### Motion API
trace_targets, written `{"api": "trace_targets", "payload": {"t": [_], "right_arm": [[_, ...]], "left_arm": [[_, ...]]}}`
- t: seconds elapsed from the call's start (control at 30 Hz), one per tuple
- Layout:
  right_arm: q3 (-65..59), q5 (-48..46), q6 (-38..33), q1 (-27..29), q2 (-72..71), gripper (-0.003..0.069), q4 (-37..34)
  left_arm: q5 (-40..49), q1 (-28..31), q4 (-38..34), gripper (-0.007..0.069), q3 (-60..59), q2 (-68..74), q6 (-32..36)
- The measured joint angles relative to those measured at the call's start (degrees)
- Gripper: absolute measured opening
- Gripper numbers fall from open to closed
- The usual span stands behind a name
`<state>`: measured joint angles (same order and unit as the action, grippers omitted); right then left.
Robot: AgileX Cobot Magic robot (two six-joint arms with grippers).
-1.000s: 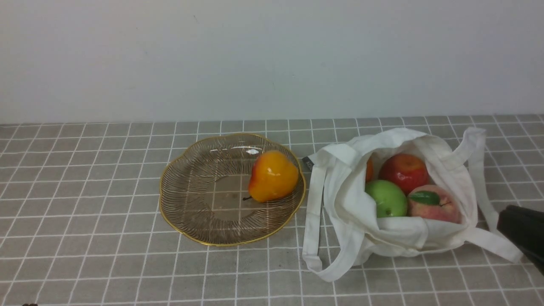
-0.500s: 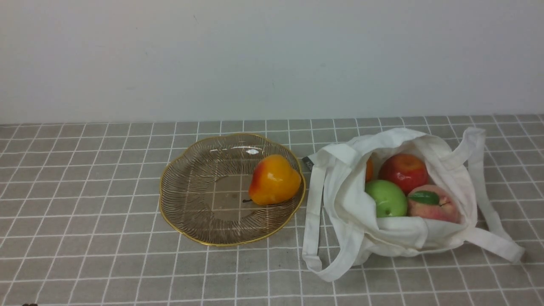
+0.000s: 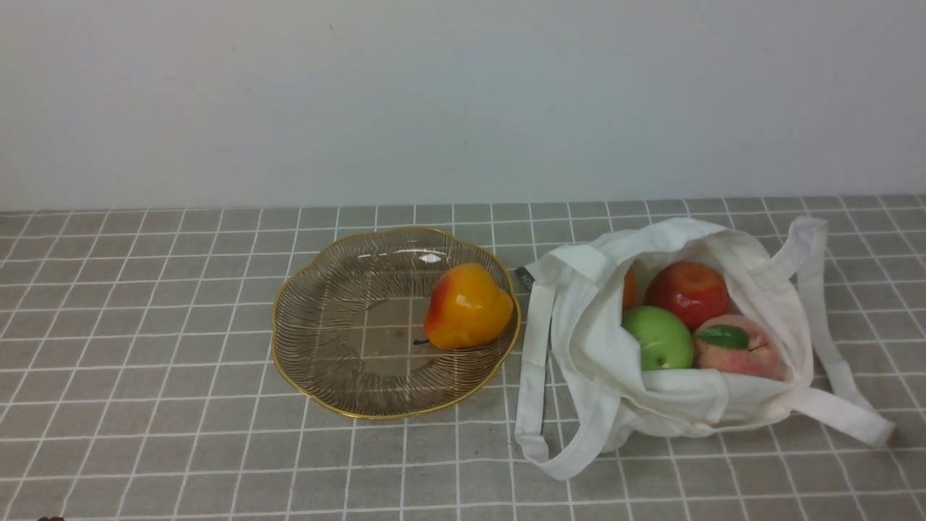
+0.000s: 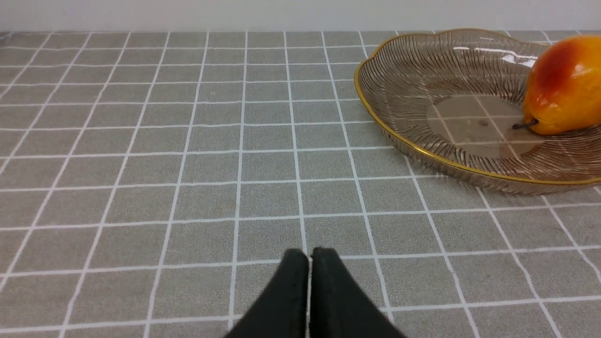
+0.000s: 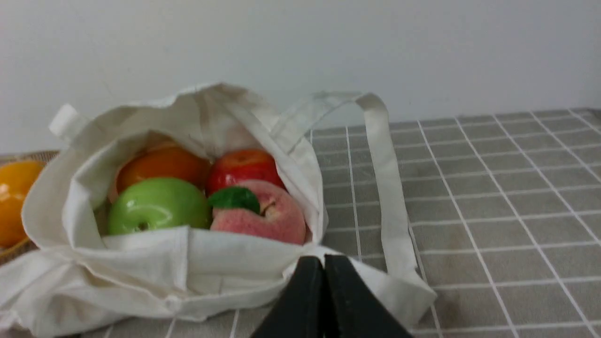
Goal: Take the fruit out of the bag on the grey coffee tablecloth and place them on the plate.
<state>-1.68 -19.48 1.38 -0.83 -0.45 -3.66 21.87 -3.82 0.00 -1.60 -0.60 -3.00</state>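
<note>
Fruit is our business: both our left gripper and right gripper are closed on nothing, near us. Beyond, the green apple, peach, red apple and an orange fruit lie in the tote bag; the pear sits on the glass plate. We judge we're between transfers; next, the right gripper must open and reach into the bag's mouth.

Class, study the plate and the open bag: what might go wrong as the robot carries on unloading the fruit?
The bag's loose strap might snag the right gripper as it reaches in.

The peach and green apple sit close together, so grasping one could nudge the other.

The pear lies on its side near the plate's rim; another fruit set against it might make it roll.
</note>
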Motion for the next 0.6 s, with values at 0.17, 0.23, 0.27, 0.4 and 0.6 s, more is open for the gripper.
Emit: {"api": "trace_targets", "payload": {"t": [0.17,0.23,0.27,0.4,0.6], "right_arm": [[0.17,-1.14,-0.12,0.00,0.00,-0.0014,0.45],[0.17,-1.20,-0.12,0.00,0.00,-0.0014,0.45],[0.17,-1.20,-0.12,-0.07,0.00,-0.0014,0.45],[0.23,-1.34,-0.12,-1.01,0.00,-0.0014,0.66],[0.23,-1.38,-0.17,-1.21,0.00,-0.0014,0.66]], "left_arm": [[0.00,0.00,0.00,-0.0008,0.00,0.00,0.00],[0.00,0.00,0.00,-0.0008,0.00,0.00,0.00],[0.00,0.00,0.00,-0.0008,0.00,0.00,0.00],[0.00,0.00,0.00,-0.0008,0.00,0.00,0.00],[0.00,0.00,0.00,-0.0008,0.00,0.00,0.00]]}}
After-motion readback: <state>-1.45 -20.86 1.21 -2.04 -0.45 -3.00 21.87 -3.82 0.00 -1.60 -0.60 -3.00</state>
